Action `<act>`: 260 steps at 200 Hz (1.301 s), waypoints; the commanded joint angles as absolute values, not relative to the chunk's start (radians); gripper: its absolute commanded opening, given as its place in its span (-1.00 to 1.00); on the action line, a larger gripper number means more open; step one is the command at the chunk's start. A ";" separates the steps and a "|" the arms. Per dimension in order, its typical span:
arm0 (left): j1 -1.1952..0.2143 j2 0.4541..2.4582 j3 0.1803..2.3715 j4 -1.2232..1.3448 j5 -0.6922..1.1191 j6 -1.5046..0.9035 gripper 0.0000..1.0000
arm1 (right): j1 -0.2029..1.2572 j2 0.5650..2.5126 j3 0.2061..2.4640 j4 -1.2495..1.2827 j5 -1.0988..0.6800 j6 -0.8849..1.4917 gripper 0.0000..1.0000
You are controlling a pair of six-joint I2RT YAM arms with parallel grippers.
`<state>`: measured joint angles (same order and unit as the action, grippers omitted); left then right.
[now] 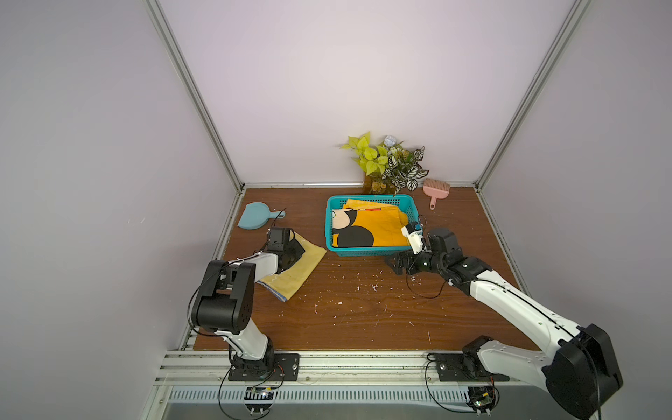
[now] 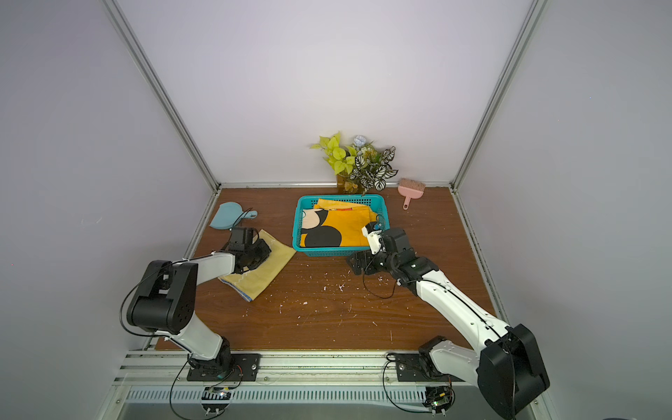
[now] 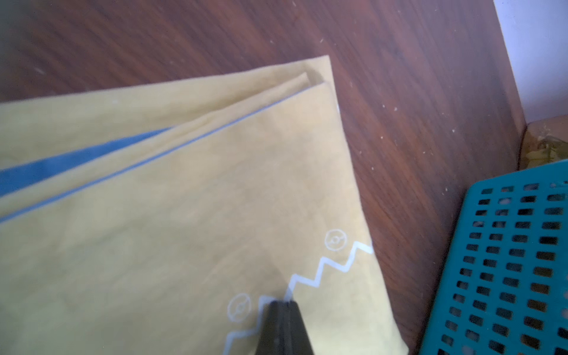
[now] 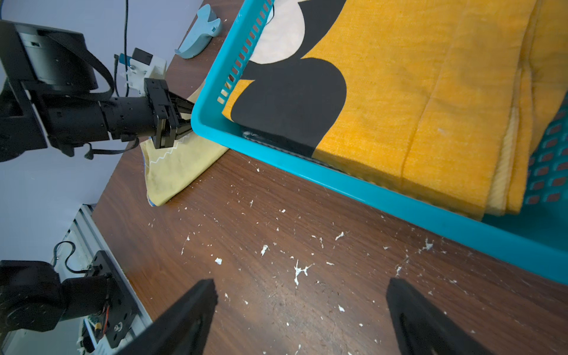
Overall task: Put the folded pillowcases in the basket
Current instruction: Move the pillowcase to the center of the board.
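pillowcase (image 1: 303,269) lies just beside basket (image 1: 363,251), left gripper (image 3: 284,305) pinched shut on it; right gripper (image 4: 301,285) gapes empty.

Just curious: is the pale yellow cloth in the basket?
No: the pale yellow cloth lies on the table beside the basket.

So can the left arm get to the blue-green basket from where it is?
Probably yes. The left end effector is shut on the yellow pillowcase, and the basket sits close beside it with only bare table between. The orange cloth inside lies low, so nothing seems to block it.
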<state>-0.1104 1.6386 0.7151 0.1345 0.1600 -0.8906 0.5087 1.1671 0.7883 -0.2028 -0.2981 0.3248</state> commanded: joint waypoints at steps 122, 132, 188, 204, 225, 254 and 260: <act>-0.674 1.422 0.417 0.055 0.070 -1.121 -0.99 | 0.512 1.127 0.782 -0.212 -0.263 0.290 0.91; -0.719 1.424 0.427 0.053 0.056 -1.148 -0.98 | 0.512 1.122 0.781 -0.215 -0.260 0.292 0.91; -0.838 1.484 0.476 0.043 0.043 -1.176 -0.98 | 0.509 1.113 0.785 -0.232 -0.249 0.282 0.94; -0.852 1.499 0.497 0.038 0.046 -1.170 -0.98 | 0.509 1.114 0.790 -0.236 -0.247 0.279 0.95; -0.865 1.525 0.539 0.020 0.047 -1.155 -0.97 | 0.505 1.112 0.790 -0.239 -0.247 0.278 0.96; -0.882 1.541 0.591 0.016 0.061 -1.139 -0.96 | 0.493 1.103 0.795 -0.248 -0.248 0.276 0.97; -0.888 1.547 0.603 0.015 0.066 -1.133 -0.96 | 0.488 1.102 0.798 -0.251 -0.248 0.275 0.96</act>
<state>-0.8574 1.5047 0.5808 0.1375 0.0391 -1.1576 0.5014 1.1275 0.7849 -0.2409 -0.2611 0.2939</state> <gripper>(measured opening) 0.047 0.983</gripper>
